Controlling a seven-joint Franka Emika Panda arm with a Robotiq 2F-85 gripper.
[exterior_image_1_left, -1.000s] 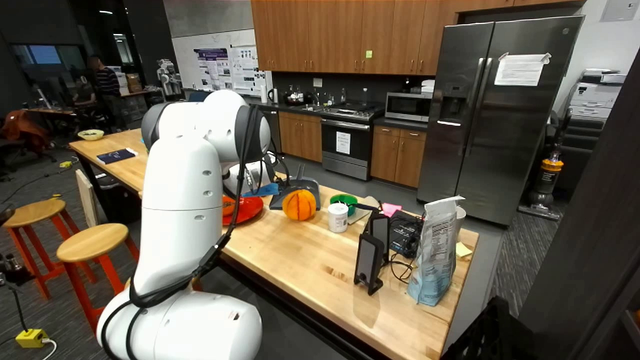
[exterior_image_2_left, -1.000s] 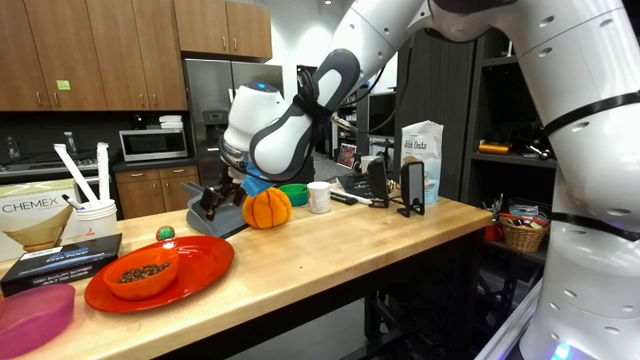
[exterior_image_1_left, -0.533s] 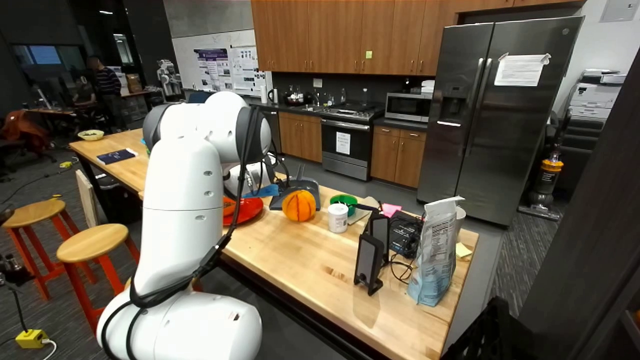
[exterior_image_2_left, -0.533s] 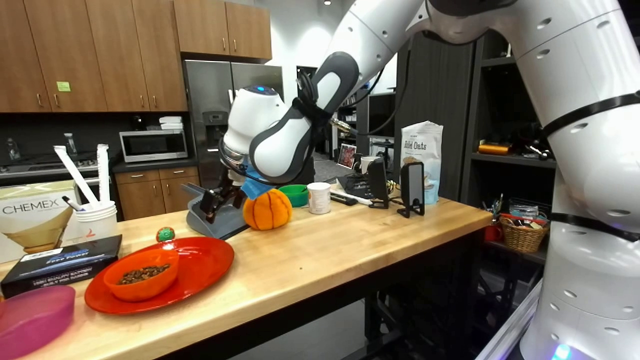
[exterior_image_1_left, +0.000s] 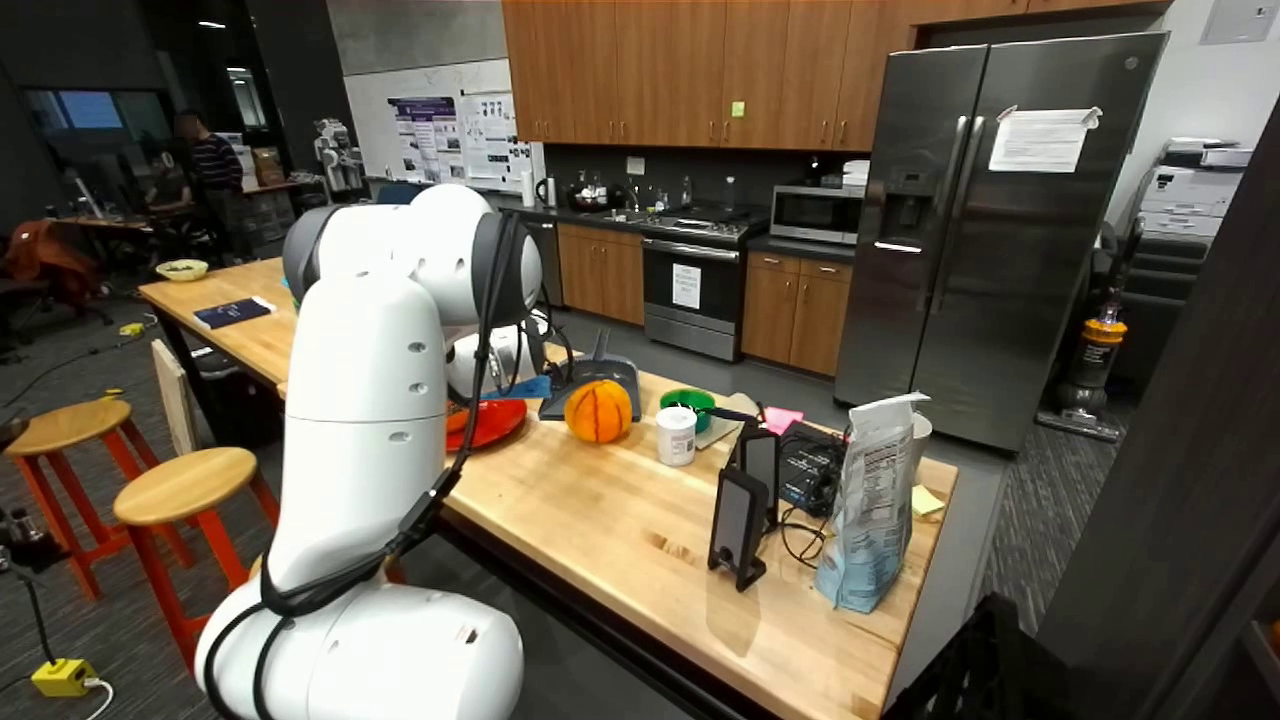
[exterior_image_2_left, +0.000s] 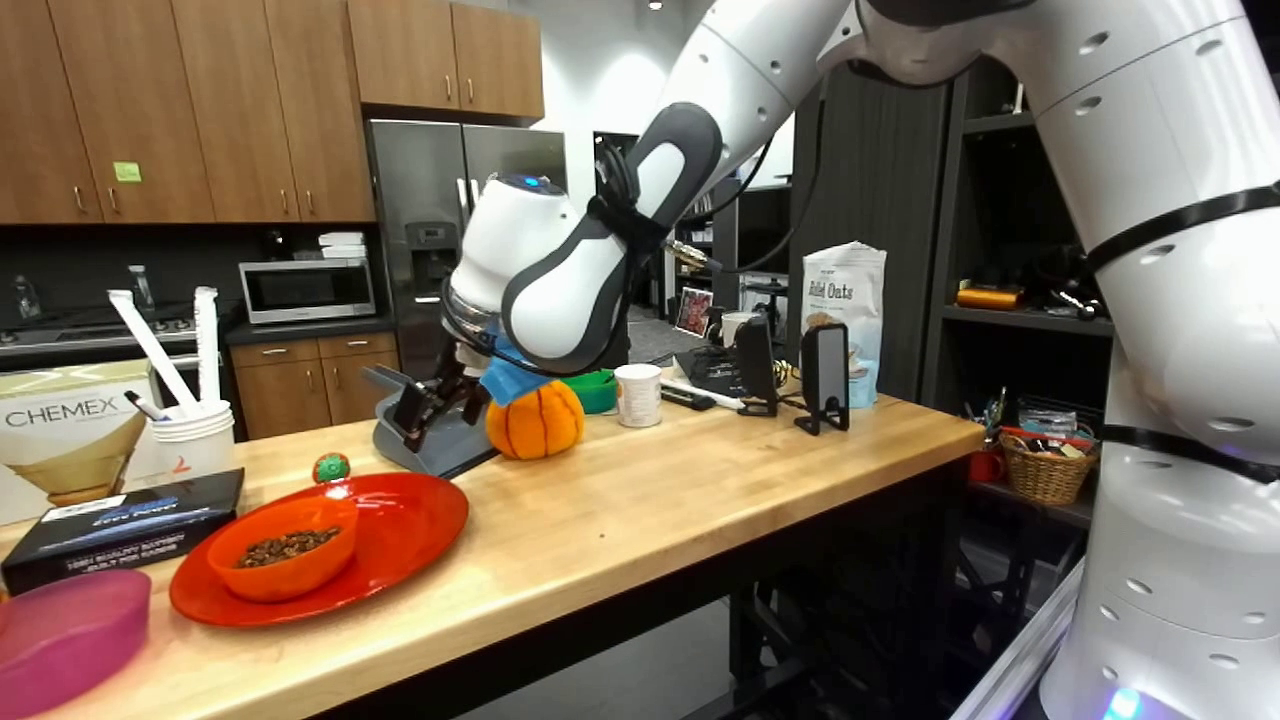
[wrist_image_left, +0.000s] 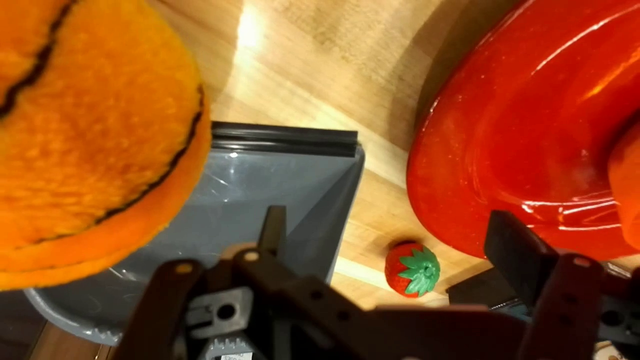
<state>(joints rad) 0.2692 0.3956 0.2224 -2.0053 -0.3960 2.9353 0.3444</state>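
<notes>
The wrist view crops the glossy plate (wrist_image_left: 505, 135); the grey dustpan (wrist_image_left: 250, 192) is partly hidden by the fuzzy pumpkin (wrist_image_left: 100, 130). The empty gripper (wrist_image_left: 387, 220), fingers spread, hangs near the dustpan. Between dustpan and plate lies the rounded strawberry (wrist_image_left: 411, 270).

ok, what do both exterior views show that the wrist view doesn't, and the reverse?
Only the exterior views: two speakers, a bag of oats, a white tub, the microwave and the fridge.
Only the wrist view: a clear look down on the end effector, fingers apart and gripping nothing, plus light marks inside the dustpan.
Shared by all: the dustpan, pumpkin, red plate and table.
</notes>
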